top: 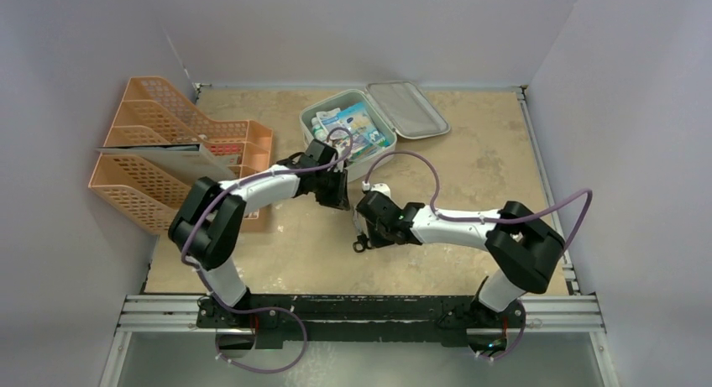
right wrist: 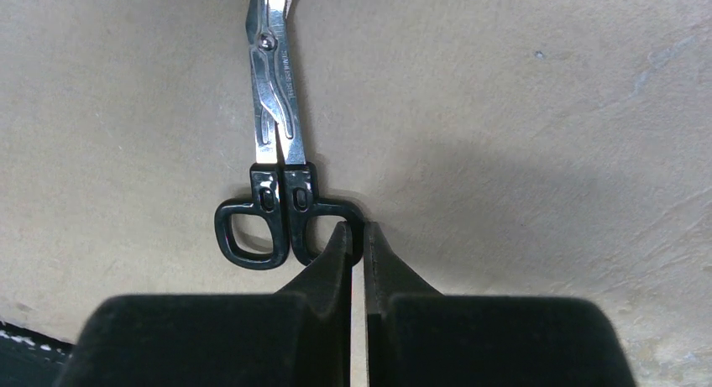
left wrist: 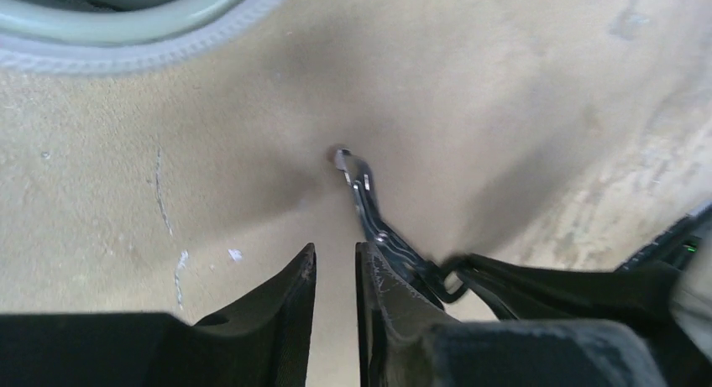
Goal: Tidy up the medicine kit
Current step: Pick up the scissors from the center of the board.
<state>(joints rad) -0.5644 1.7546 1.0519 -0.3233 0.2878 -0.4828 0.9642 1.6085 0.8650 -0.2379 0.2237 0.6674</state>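
the medicine kit (top: 307, 121) sits open at the far middle of the table (top: 487, 152), its lid (top: 411, 110) laid flat to the right of the base. the base holds white and blue packets (top: 357, 127). orange mesh file trays (top: 159, 143) stand at the far left, a small gap from the kit.

in front of the kit, a pair of bandage scissors (right wrist: 273, 76) lies on the bare table, with silver blades and black handle loops (right wrist: 248, 236). the blades are together and point away from the right arm.

the right end effector (right wrist: 357, 229) is squeezed almost fully together, pinching the rim of the scissor loop nearest it between its fingertips. the other loop is free.

the left end effector (left wrist: 336, 274) is low over the table just beside the scissors, and its fingers stand a narrow slit apart with only table showing between them. in the left wrist view the scissor blades (left wrist: 369, 206) run along the outside of one finger (left wrist: 386, 311). whether they touch it i cannot tell. the kit's pale rim (left wrist: 126, 34) crosses the top left corner of that view, near the left end effector but apart from it.

from above, the two end effectors meet near the middle of the table, the left one closer to the kit.
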